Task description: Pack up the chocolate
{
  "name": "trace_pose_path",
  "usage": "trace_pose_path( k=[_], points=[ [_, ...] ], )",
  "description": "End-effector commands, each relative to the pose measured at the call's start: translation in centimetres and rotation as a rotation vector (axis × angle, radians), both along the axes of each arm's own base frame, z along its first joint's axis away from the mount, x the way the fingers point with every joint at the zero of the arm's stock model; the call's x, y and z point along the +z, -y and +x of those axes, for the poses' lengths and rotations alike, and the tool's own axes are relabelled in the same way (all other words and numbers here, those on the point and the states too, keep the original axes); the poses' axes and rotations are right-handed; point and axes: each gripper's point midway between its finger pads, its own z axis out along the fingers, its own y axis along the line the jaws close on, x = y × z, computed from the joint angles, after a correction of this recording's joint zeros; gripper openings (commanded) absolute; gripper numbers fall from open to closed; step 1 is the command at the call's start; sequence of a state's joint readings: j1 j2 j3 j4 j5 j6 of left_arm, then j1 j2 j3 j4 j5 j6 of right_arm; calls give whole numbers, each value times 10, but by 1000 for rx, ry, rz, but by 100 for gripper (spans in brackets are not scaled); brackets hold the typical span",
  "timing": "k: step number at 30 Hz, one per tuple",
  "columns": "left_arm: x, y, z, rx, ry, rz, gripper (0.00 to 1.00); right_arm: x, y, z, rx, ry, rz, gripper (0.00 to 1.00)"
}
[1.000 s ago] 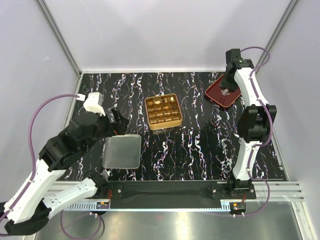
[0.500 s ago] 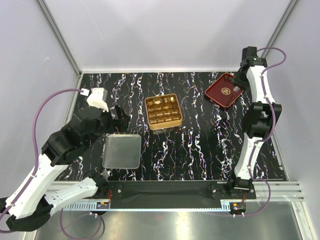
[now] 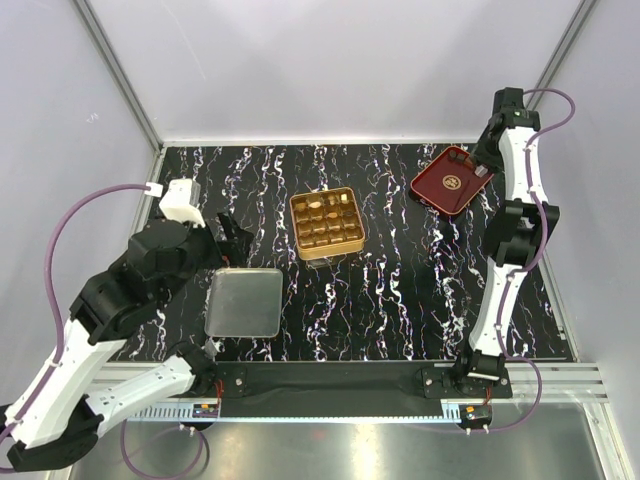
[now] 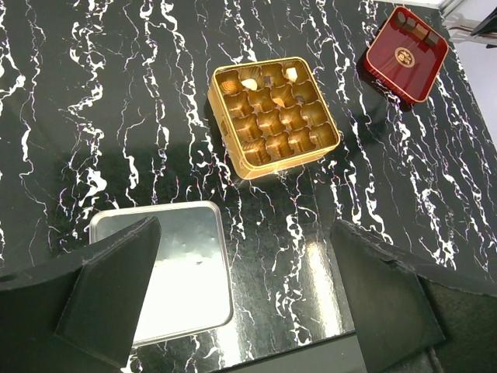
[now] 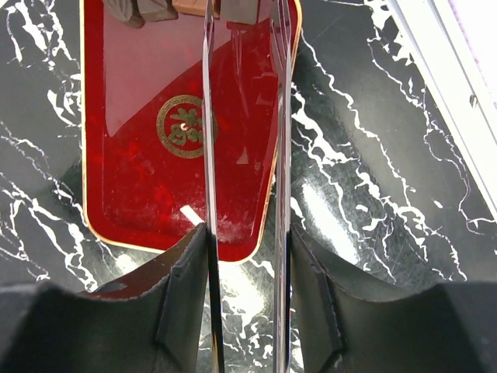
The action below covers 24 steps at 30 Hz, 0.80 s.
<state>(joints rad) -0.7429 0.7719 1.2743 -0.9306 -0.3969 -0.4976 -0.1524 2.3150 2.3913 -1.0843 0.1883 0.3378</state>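
The chocolate (image 5: 239, 9) lies as a few small brown pieces along the far edge of a dark red tray (image 5: 147, 171), also seen from above (image 3: 447, 185) and in the left wrist view (image 4: 406, 54). My right gripper (image 5: 244, 23) carries two thin metal blades. They stand apart over the tray's right side, either side of one piece and not pressing it. From above, the right gripper (image 3: 480, 166) hangs at the tray's far right corner. A gold grid tin (image 3: 326, 223) holds a few pale pieces (image 4: 250, 81) in its back row. My left gripper (image 4: 245, 233) is wide open and holds nothing.
A silver lid (image 3: 243, 302) lies flat at the front left, under my left fingers (image 4: 116, 295). White walls and a metal frame enclose the black marbled table (image 3: 400, 290). The right wall (image 3: 600, 200) stands close behind the right arm.
The right arm has swung from over the tray's middle toward its far right corner, and its blades have spread wider. The left arm has stayed almost still.
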Motion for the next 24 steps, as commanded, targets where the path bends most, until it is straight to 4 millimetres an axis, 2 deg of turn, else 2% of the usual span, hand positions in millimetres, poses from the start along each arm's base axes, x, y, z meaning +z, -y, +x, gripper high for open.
trace_pose_path(
  k=[1, 8, 14, 24],
  points=[
    [8, -1, 6, 28, 31, -18, 99, 11, 6, 7, 14, 38, -1, 50],
    [8, -1, 9, 28, 29, 14, 99, -4, 7, 9, 10, 17, 7, 50],
    [-5, -6, 6, 46, -1, 33, 99, -13, 4, 13, 25, 20, 20, 51],
    [-2, -12, 6, 72, 12, 35, 99, -26, 7, 13, 20, -6, 8, 52]
  ],
)
